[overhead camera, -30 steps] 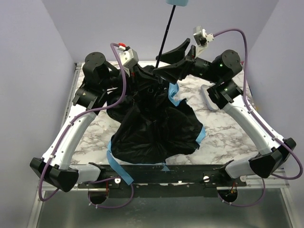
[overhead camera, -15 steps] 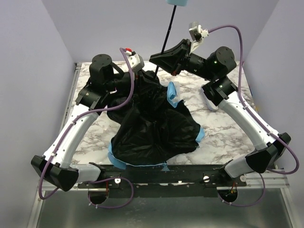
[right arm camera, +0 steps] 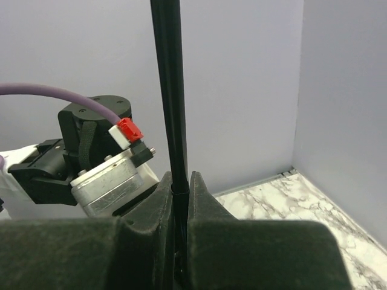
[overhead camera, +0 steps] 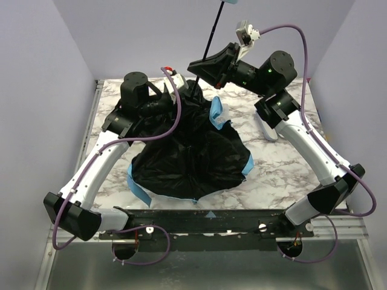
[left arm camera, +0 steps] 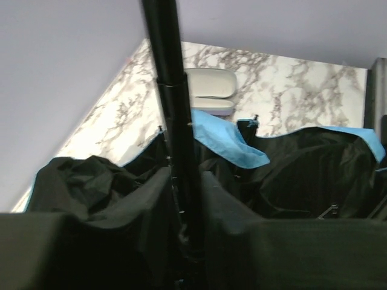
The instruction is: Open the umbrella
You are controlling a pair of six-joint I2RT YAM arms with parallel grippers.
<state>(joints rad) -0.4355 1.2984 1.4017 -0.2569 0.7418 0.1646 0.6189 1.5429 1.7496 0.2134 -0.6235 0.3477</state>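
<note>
The umbrella point(overhead camera: 193, 157) lies half spread on the marble table, its canopy dark inside with sky-blue edges point(left arm camera: 224, 136). Its thin black shaft point(overhead camera: 213, 33) rises toward the light-blue handle point(overhead camera: 228, 2) at the top edge of the overhead view. My right gripper point(overhead camera: 202, 65) is shut on the shaft point(right arm camera: 169, 90) high above the canopy, fingers point(right arm camera: 202, 196) pressed against both sides. My left gripper point(overhead camera: 184, 96) sits low where the shaft point(left arm camera: 166, 72) enters the canopy, its fingers point(left arm camera: 221, 199) close against it on either side, amid dark fabric.
A pale grey-white object point(overhead camera: 266, 127) lies on the table at the back right, beside the canopy, and shows again as a rounded block point(left arm camera: 210, 87) in the left wrist view. Lilac walls point(overhead camera: 48, 72) enclose the table on three sides.
My right gripper closed on the shaft and rose with it. The left gripper moved down toward the shaft's base. The canopy spread wider and rounder.
</note>
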